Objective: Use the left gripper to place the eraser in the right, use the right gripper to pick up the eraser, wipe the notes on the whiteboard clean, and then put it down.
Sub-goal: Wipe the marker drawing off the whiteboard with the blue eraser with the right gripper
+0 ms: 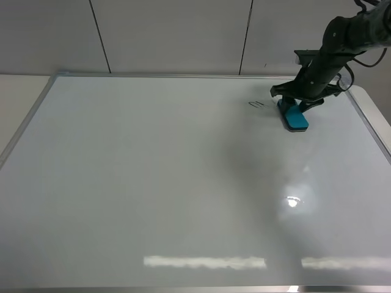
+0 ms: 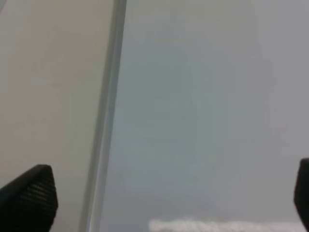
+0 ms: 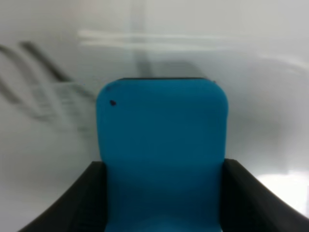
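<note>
two jaws, two different states. my right gripper is clamped on the eraser, with fingers on both long sides, and the eraser seems to sit flat on the board near its far right corner. my left gripper is spread wide with nothing between its tips. it hangs over a frame edge of the board, outside the high view, so the right arm is the one to act.

the notes lie just beside the eraser, to its left in the high view, level with its far end and not touching it. the eraser's long axis runs far to near, slanting a little right. i judge the wipe should go sideways, across that axis, leftward over the scribble, pressed flat throughout.
</note>
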Controlling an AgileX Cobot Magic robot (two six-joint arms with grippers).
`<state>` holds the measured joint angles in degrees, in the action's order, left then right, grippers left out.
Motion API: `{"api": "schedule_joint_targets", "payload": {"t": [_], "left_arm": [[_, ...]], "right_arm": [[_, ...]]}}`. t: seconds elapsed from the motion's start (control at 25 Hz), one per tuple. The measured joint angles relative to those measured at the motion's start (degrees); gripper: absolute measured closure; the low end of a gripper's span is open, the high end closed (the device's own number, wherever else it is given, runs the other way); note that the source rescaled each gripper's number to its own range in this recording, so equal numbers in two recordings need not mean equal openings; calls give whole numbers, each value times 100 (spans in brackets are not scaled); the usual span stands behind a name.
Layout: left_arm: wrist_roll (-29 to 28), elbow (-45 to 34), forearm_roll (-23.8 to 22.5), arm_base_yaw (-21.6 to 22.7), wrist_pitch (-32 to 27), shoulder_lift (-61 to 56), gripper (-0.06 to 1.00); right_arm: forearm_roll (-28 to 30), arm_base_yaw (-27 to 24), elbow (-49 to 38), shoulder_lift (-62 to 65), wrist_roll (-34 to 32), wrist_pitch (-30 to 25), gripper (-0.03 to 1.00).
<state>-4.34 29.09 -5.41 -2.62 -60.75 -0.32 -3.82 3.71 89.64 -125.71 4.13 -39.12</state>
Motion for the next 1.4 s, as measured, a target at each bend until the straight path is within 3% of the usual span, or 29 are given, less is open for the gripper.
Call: {"api": "schedule_joint_targets", "payload": {"t": [0.12, 0.28, 0.64, 0.72, 0.96, 1.16, 1.4], "left_arm": [[0, 0, 0, 0, 0, 0, -6], [0, 0, 0, 0, 0, 0, -6], [0, 0, 0, 0, 0, 0, -6], [0, 0, 0, 0, 0, 0, -6], [0, 0, 0, 0, 0, 0, -6], [0, 0, 0, 0, 0, 0, -6], [0, 0, 0, 0, 0, 0, -6]], "right_arm": [[8, -184, 4, 0, -12, -33, 91], [92, -38, 19, 0, -12, -46, 91], [21, 1305, 50, -98, -540, 535, 91], [83, 1460, 250, -237, -699, 445, 91], [197, 1567, 966, -599, -829, -88, 91], [613, 1553, 1048, -644, -1126, -118, 91], [1203, 1015, 1066, -649, -1248, 5, 91]]}}
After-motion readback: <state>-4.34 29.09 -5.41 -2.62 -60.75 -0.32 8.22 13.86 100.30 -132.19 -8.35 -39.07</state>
